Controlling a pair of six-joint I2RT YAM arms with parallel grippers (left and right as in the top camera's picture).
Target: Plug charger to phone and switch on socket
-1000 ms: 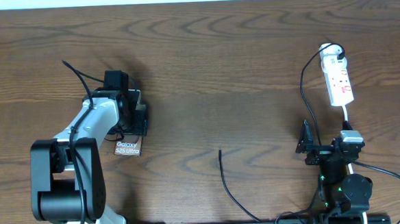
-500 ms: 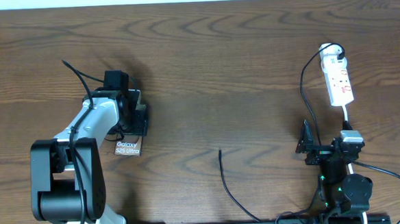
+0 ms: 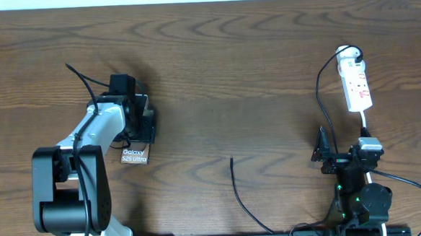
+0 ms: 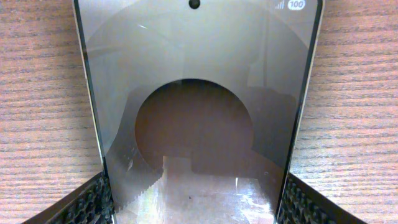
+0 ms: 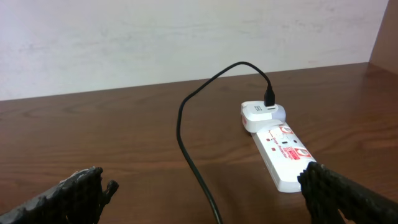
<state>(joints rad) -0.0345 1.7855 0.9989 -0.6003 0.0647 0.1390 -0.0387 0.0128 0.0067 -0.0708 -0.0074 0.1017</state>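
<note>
Soft, even light and sharp frames; the glossy phone (image 4: 196,124) shows hazy reflections.

Robotics lab bench, mounted robot arms (image 3: 95,127), wood-grain table (image 3: 250,51), plain pale wall (image 5: 155,37)

White left arm (image 3: 95,127) has black joints and cable; black right arm (image 3: 359,197) shows green lights.

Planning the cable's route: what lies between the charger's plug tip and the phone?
Nothing but bare table between plug tip and phone, in the overhead view.
</note>
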